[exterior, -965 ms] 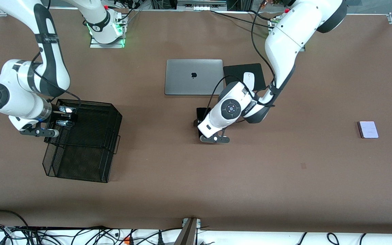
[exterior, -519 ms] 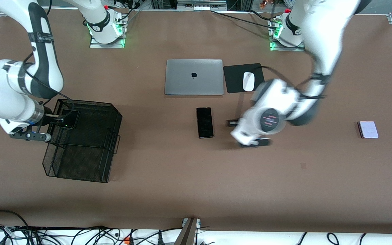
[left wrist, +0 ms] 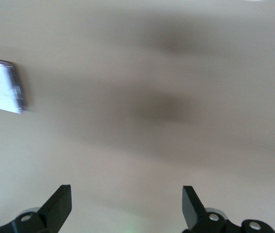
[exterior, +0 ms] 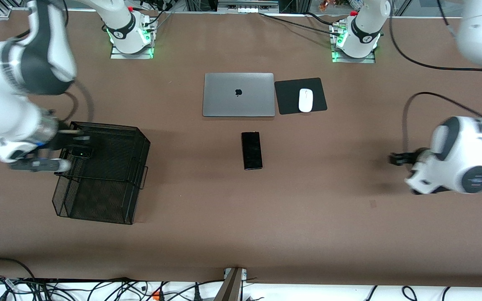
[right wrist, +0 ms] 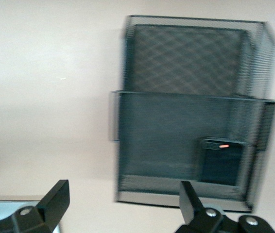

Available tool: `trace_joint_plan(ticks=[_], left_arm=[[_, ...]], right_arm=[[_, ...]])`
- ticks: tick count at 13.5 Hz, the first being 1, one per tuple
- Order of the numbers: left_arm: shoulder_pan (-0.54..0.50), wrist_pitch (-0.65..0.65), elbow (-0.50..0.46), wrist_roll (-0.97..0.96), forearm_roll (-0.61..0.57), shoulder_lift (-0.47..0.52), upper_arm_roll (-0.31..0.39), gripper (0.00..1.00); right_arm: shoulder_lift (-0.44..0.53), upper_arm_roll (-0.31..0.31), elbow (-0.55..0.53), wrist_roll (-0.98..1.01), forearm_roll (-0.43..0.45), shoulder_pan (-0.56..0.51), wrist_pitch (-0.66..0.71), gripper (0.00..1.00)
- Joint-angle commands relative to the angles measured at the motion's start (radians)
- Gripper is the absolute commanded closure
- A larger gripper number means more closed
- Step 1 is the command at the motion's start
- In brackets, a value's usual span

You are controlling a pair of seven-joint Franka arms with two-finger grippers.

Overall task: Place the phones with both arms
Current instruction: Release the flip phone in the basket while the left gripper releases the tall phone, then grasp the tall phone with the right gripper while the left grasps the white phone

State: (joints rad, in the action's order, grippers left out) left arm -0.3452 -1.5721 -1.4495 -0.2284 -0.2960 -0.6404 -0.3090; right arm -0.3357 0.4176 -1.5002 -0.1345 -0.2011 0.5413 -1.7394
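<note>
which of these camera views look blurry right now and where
Front view: both arms smear, the table things stay sharp, like the long black phone. Left wrist view: the table and pale phone streak. Right wrist view: the mesh tray is slightly soft.

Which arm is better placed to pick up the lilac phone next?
Left. The left gripper is open above the table at its own end, and its wrist view shows the lilac phone close below. The right gripper, also open, is over the mesh tray, where the flip phone lies.
</note>
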Motion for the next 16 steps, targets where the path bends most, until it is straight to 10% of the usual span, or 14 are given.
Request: trace_joint_plan(ticks=[1, 9, 16], left_arm=[[-0.170, -0.084, -0.025, 0.159, -0.014, 0.005, -0.025, 0.00], [-0.446, -0.679, -0.247, 0.609, -0.020, -0.010, -0.022, 0.00], [-0.475, -0.781, -0.282, 0.638, -0.019, -0.073, -0.024, 0.00]], right_arm=[[-0.045, -0.011, 0.020, -0.184, 0.015, 0.179, -0.037, 0.00], [-0.429, -0.013, 0.320, -0.597, 0.006, 0.565, -0.210, 0.00], [-0.592, -0.045, 0.229, -0.499, 0.000, 0.574, -0.527, 0.00]])
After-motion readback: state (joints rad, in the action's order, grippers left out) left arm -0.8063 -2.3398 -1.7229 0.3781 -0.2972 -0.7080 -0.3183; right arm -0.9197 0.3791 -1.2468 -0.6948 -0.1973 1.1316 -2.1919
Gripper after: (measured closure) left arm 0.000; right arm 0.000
